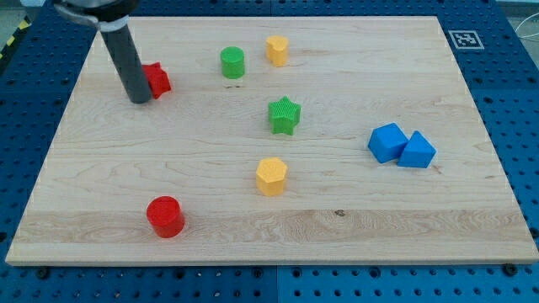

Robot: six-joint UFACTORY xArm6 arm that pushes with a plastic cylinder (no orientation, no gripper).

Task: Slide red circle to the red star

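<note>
The red circle [165, 216], a short red cylinder, stands near the view's bottom left of the wooden board [404, 236]. The red star [157, 80] lies at the view's upper left, partly hidden by my rod. My tip [139, 99] rests on the board right against the red star's left side, far above the red circle in the view.
A green circle [232, 62] and a yellow heart-shaped block [277, 50] sit near the view's top. A green star [285, 115] is at the centre, a yellow hexagon [271, 176] below it. Two blue blocks [387, 142] [417, 151] touch at the right.
</note>
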